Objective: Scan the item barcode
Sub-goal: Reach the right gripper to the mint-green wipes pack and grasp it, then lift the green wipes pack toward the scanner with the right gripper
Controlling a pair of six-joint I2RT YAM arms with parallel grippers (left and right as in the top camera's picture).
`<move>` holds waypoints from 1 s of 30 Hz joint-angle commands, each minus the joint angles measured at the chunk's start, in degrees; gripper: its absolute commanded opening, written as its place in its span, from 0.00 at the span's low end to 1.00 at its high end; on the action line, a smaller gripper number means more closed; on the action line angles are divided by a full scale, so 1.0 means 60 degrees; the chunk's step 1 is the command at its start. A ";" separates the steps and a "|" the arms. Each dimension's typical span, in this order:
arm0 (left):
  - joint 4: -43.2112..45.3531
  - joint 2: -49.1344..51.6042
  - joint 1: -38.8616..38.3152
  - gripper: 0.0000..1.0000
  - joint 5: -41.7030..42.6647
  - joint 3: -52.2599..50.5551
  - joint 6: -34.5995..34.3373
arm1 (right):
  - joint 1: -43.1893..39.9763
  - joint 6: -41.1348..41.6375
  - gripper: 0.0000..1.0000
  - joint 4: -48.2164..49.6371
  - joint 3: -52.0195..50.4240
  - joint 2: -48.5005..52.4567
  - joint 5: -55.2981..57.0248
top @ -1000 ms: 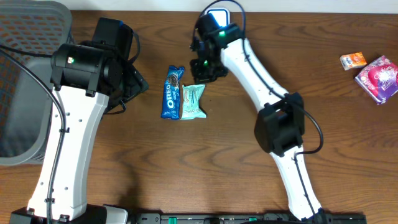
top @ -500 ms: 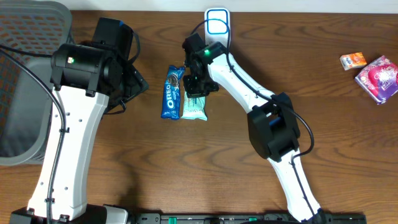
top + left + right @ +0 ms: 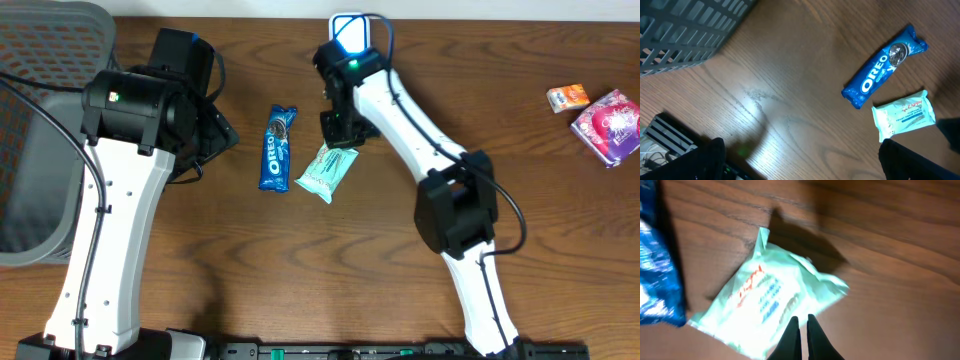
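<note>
Sliding is the risk: the right gripper (image 3: 801,319) is shut with nothing between its jaws, so pressing on the slick mint packet (image 3: 327,170) could skid it into the Oreo (image 3: 275,148). The packet lies flat mid-table, tilted, its far end right under the fingertips; I cannot tell if they touch. The scanner (image 3: 350,30) sits at the far edge. The left gripper (image 3: 800,150) hangs wide open, well apart.

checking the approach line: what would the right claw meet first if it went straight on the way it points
The pale green snack packet. The shut right claw points at its near edge, with nothing between them. Whether it already touches the packet is unclear from this angle.
</note>
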 commanded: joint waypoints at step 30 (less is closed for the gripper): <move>-0.0044 0.0007 0.0025 0.98 -0.0193 -0.0022 -0.0044 | -0.0470 0.0197 0.16 0.3031 -0.1993 -0.0521 0.0718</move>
